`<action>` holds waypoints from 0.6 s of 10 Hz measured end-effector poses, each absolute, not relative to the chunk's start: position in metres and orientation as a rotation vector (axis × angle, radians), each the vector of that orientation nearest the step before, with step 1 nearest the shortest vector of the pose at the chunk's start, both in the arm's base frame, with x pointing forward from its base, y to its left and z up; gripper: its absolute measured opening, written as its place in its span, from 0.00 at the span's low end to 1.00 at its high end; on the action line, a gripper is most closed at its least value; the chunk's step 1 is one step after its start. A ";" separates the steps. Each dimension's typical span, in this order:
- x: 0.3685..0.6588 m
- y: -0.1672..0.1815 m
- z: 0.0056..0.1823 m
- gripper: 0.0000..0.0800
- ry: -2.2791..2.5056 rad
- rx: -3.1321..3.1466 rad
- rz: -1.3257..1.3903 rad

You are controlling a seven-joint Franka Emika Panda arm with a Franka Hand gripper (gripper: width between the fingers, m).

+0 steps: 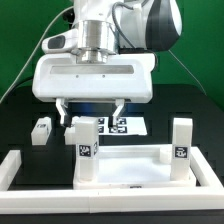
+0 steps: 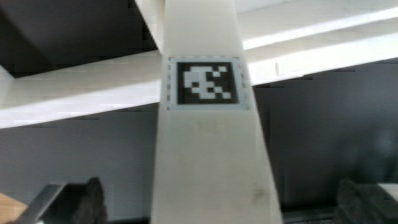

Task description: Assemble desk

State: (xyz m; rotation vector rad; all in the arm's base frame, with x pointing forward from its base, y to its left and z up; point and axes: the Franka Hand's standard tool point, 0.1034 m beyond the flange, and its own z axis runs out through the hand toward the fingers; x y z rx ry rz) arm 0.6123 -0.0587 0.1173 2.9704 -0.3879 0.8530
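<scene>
The white desk top (image 1: 130, 163) lies on the black table with two square legs standing upright in it. One leg (image 1: 85, 150) rises at the exterior view's left corner, and a second leg (image 1: 181, 150) at the right corner. Each shows a small black-and-white tag. My gripper (image 1: 91, 110) hangs just above the left leg, open. In the wrist view that leg (image 2: 210, 130) with its tag (image 2: 208, 83) runs between my fingers (image 2: 68, 205), with a dark gap on either side. Nothing is held. A loose leg (image 1: 41, 131) lies on the table at the exterior view's left.
White border bars (image 1: 20, 168) frame the work area along the front and both sides. The marker board (image 1: 128, 125) lies flat behind the desk top. A green curtain hangs at the back.
</scene>
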 end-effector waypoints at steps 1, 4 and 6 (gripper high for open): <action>0.612 -0.056 0.117 0.81 -0.416 3.057 0.721; 0.615 -0.051 0.114 0.81 -0.464 3.149 0.555; 0.613 -0.051 0.112 0.81 -0.465 3.247 0.242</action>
